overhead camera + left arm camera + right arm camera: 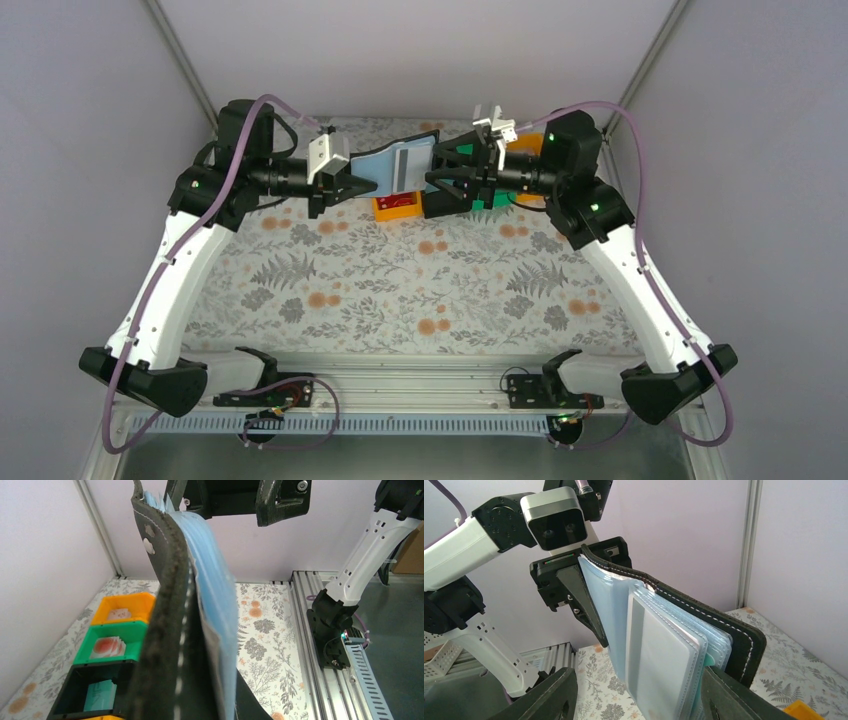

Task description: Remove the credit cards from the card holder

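Here, the left gripper [352, 186] is clamped shut on one end of the black card holder [398, 165], holding it spread open in the air above the floral table [400, 290], with the orange bin [127, 598], green bin [115, 626] and black bin [62, 700] in a row at the table's far edge. The right gripper [435, 182] faces it with its jaws apart, its fingers [549, 700] standing on either side of the holder's free end without pinching it. The credit cards [664, 655] sit tucked in the holder's clear blue-grey sleeves, the front one showing a pale face.
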Motion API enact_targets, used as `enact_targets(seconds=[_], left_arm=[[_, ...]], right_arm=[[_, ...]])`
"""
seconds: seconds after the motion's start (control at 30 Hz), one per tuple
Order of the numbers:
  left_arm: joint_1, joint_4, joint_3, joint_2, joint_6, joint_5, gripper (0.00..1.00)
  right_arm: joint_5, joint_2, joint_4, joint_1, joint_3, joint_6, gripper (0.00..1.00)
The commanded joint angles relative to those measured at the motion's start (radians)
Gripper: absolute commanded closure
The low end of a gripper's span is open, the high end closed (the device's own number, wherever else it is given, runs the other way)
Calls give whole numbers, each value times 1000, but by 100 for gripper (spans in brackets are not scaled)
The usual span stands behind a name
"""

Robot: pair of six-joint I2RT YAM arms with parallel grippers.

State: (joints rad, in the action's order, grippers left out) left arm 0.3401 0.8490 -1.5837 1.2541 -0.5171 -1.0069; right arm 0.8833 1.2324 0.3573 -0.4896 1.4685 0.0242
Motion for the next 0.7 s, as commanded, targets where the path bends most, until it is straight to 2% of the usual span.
enact_targets(seconds=[0.0,0.27,0.53,0.67], left_arm=[[-2,-12,-29,-5,-29,-50,98],[-2,-45,-32,4,17,-33,98],[-1,-80,-26,13,65,5,98],[-1,-85,-20,8,78,3,98]], right_arm=[[18,7,0,-4,17,-5,38],[86,9,-17,-16,-8,30,48],[87,12,-31,-66,-6,60,52],[14,16,-49,-104,-10,80,52]])
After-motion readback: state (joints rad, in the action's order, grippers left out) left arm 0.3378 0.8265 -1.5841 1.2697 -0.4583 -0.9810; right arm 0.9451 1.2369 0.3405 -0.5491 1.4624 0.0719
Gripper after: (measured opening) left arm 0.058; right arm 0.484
